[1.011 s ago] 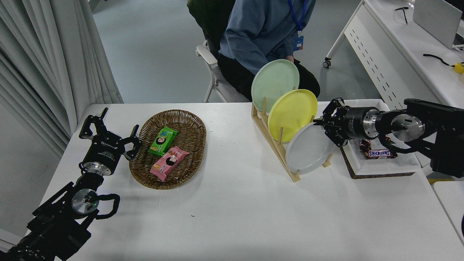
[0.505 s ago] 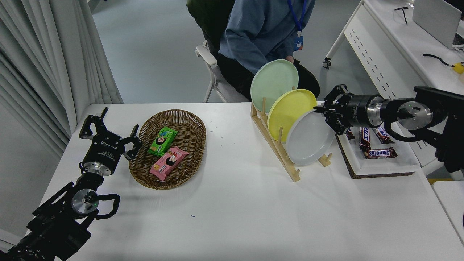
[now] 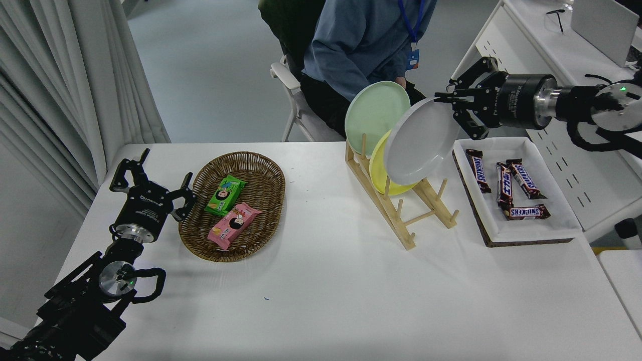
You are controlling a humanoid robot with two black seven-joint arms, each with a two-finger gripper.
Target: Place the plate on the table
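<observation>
One plate [image 3: 420, 143] — pale grey, tilted — held in air at upper right of frame, above wooden rack [image 3: 401, 213]; right gripper [image 3: 448, 102] pinches its top rim. Left gripper [image 3: 150, 186] parked lower left above table [image 3: 326, 291], jaws spread.

right arm reaching in from the right edge, raised high, right hand [image 3: 448, 103] clamped on a rim, left arm parked at lower left, left hand [image 3: 150, 178] with fingers spread
</observation>
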